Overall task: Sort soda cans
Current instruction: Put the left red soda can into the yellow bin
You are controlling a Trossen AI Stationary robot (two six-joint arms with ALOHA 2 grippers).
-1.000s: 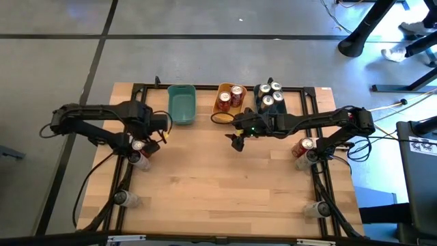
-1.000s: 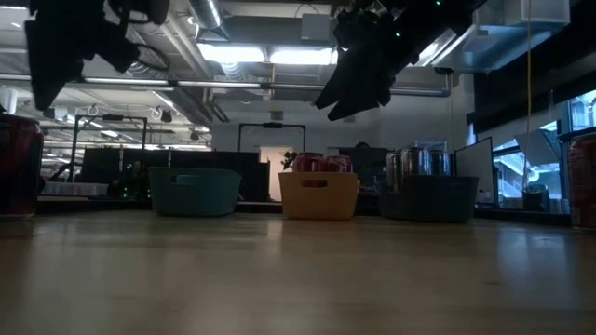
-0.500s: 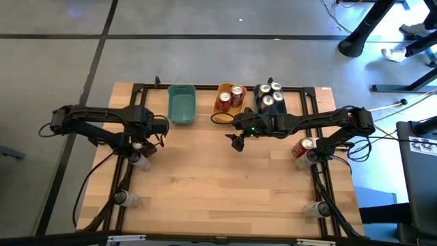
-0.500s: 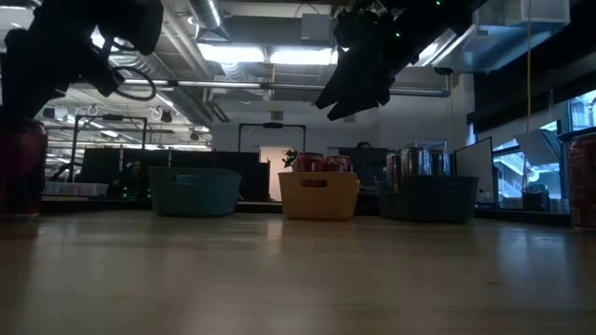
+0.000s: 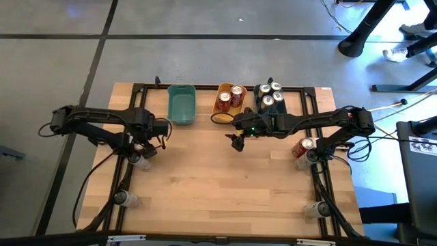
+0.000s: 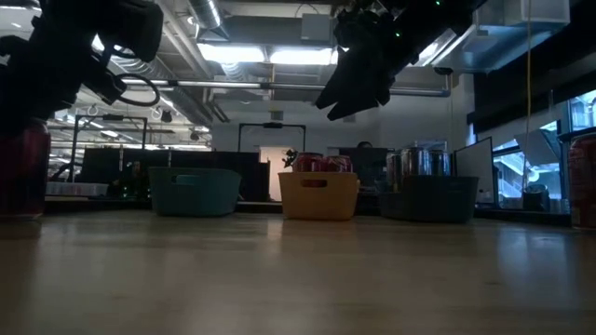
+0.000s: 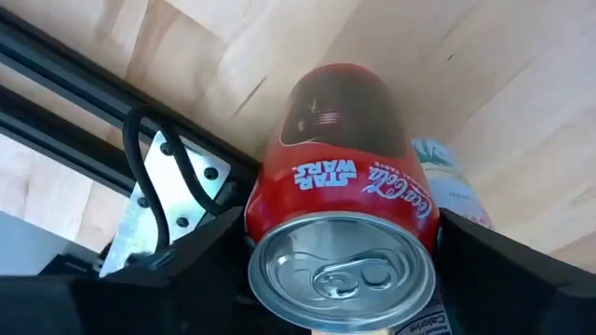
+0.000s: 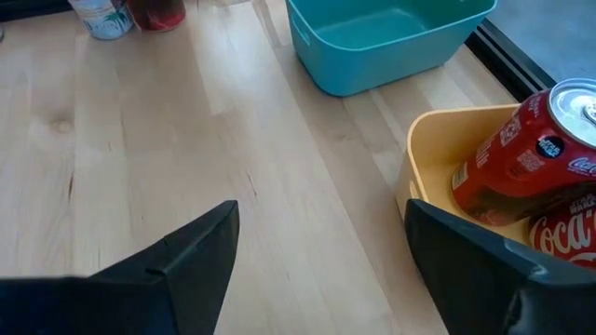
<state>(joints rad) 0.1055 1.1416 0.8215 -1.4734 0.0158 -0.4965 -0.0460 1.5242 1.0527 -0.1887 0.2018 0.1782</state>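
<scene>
- The left pincer (image 5: 142,145) is seen low over the left edge of the wooden table (image 5: 218,184), spread wide with one dark finger (image 7: 521,279) on each side of a red Coca-Cola can (image 7: 346,200); whether the fingers touch the can cannot be told.
- That red Coca-Cola can stands upright on the table beside the black frame rail (image 7: 84,84), with a paler can (image 7: 452,181) just behind it.
- The right pincer (image 5: 237,141) is held above the table's middle, near the yellow bin (image 5: 228,104); its fingers (image 8: 177,261) are spread wide and nothing is held between them.
- Two red cans (image 5: 231,96) are seen in the yellow bin, leaning in the right wrist view.
- Four silver-topped cans (image 5: 272,93) are seen standing in the dark grey bin (image 5: 263,109) to the right of the yellow one.
- The teal bin (image 5: 181,104) is set at the left of the row of three bins along the far edge.
- A further red can (image 5: 302,147) is seen at the table's right edge, by the right arm's base.
- In the low view, the three bins are seen in a row, with the red can tops (image 6: 317,164) showing above the yellow rim.
</scene>
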